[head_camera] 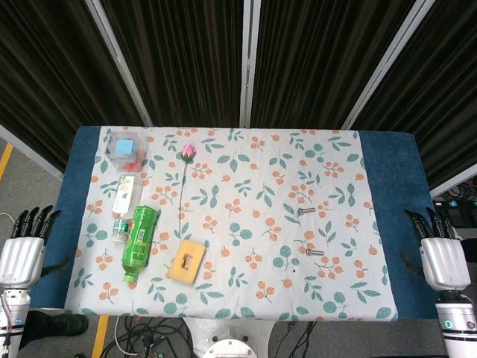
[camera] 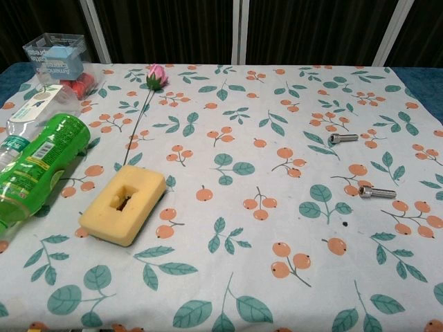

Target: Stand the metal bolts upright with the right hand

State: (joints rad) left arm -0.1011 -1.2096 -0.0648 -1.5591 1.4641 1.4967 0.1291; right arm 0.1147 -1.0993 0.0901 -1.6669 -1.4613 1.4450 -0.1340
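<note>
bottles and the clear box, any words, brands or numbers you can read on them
Green bottle: the label has print, too blurred to read.
Clear bottle: label print too small to read.
Clear box: pale lettering on its side, upside down and blurred, not legible.
Nothing else bears text.

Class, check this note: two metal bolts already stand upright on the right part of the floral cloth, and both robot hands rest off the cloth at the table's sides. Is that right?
Not quite. Both bolts lie on their sides: the far bolt and the near bolt, as the chest view shows. The rest holds: in the head view the left hand and right hand sit beside the table, off the floral cloth.
</note>
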